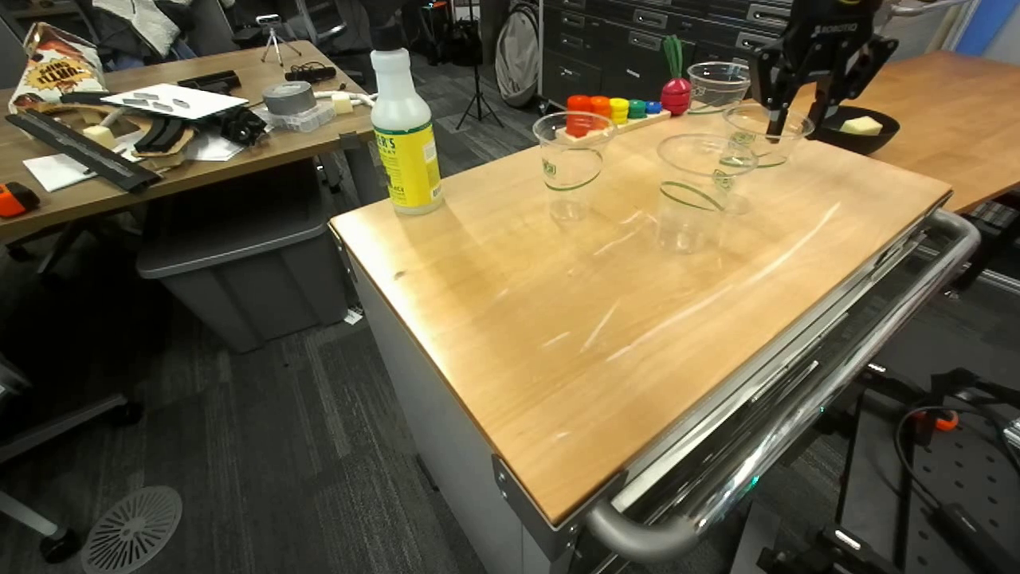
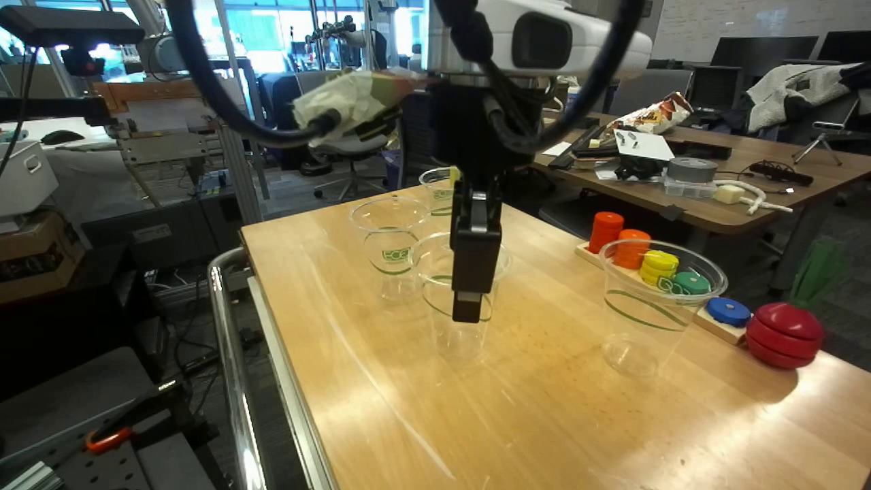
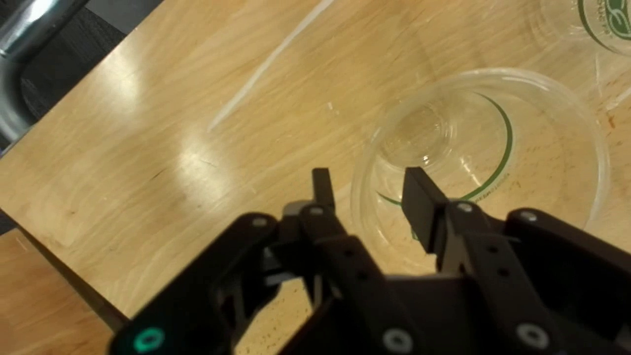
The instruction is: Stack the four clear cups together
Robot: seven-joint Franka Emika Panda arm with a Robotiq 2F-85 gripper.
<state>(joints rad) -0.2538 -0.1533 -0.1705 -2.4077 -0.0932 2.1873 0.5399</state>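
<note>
Four clear cups with green bands stand upright and apart on the wooden cart top. In both exterior views one (image 1: 574, 171) (image 2: 656, 306) stands by the ring toy, another (image 1: 693, 195) (image 2: 391, 255) near the railed edge, and another (image 1: 717, 84) (image 2: 439, 197) farther off. My gripper (image 1: 797, 126) (image 2: 468, 309) (image 3: 368, 180) is open at the rim of the remaining cup (image 1: 749, 127) (image 2: 441, 309) (image 3: 537, 162). In the wrist view one fingertip is outside that rim and the other over the cup's inside. I cannot tell how deep the fingertips reach. Part of another cup (image 3: 604, 24) shows at the upper right.
A ring toy (image 1: 610, 112) (image 2: 656, 265) and a red radish toy (image 1: 676, 96) (image 2: 784, 333) sit along one edge. The yellow-green bottle (image 1: 410, 155) stands at a corner. A black bowl (image 1: 861, 145) holds a yellow block. A metal rail (image 1: 765, 470) (image 2: 231, 354) runs along one side.
</note>
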